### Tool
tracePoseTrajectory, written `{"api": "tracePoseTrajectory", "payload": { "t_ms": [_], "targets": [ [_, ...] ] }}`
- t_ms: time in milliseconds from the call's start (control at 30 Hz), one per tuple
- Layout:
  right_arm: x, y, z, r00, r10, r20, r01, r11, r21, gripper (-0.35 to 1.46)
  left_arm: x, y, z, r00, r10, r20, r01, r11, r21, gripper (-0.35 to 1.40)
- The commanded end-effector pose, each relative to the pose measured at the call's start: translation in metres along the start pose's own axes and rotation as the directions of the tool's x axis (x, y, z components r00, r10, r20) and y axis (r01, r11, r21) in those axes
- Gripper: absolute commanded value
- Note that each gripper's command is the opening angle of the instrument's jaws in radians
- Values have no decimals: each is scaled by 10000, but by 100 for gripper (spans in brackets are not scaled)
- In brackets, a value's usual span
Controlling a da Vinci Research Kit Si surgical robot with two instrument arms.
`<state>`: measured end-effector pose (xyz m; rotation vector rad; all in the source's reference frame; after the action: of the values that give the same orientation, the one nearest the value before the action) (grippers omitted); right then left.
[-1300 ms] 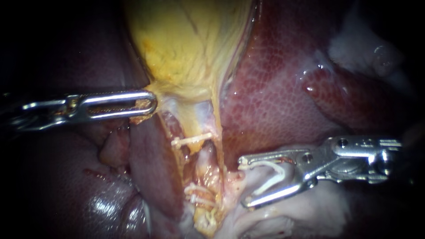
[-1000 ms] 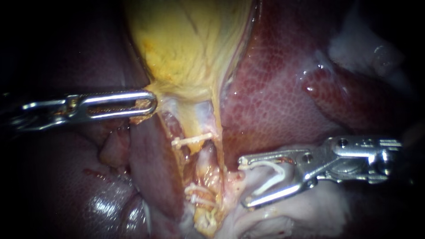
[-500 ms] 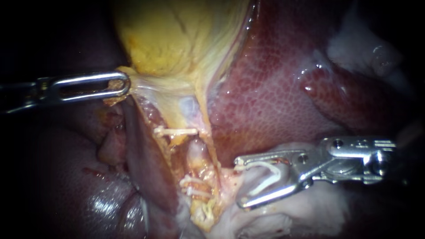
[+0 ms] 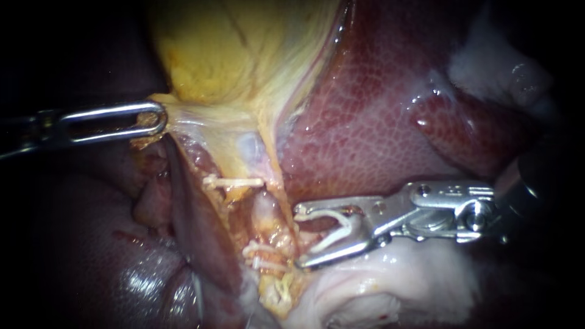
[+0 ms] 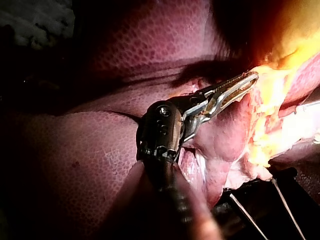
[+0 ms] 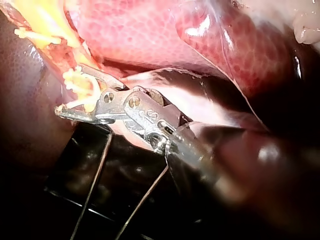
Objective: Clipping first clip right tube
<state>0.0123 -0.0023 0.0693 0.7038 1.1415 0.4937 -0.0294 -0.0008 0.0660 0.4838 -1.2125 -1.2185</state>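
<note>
My left instrument (image 4: 153, 118) comes in from the left, its jaws shut on the yellow gallbladder (image 4: 244, 55) at its lower edge, and holds it stretched leftward; the left wrist view shows those jaws (image 5: 242, 86) closed on yellow tissue. A pale tube (image 4: 267, 210) runs down from the gallbladder, with a white clip (image 4: 234, 181) across the tissue above and two clips (image 4: 263, 256) lower down. My right instrument (image 4: 298, 237) holds an open white clip (image 4: 338, 230) between wide-apart jaws, whose tips reach the tube's right side. In the right wrist view the jaws (image 6: 70, 91) sit at the yellow tissue.
Red mottled liver (image 4: 378, 122) fills the upper right, and a darker lobe (image 4: 91, 244) lies at the lower left. Pale whitish tissue (image 4: 390, 286) lies under my right instrument. Thin wires (image 6: 95, 175) cross a dark surface beneath it in the right wrist view.
My left instrument has pulled the gallbladder's lower edge up and to the left, stretching the tissue. My right instrument has moved left with its clip, up to the tube.
</note>
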Motion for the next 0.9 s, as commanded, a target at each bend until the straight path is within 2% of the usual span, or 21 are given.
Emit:
{"api": "tracePoseTrajectory", "payload": {
  "t_ms": [33,567,767,900],
  "targets": [
    [-2,4,2,10000,1,-5,-1,10000,-20,60,0,-1,0,10000,5,3,-5,10000,-8,-35],
    [-12,41,6,9996,17,294,-1,9985,-551,60,2,-2,0,10000,13,14,-13,10000,-23,-35],
    [-21,48,18,9994,-37,344,59,9979,-647,60,3,-3,1,10000,14,20,-14,10000,-32,-35],
    [-26,49,37,9994,-76,323,101,9969,-778,60,3,-4,1,10000,13,23,-13,10000,-38,-35]
  ]
}}
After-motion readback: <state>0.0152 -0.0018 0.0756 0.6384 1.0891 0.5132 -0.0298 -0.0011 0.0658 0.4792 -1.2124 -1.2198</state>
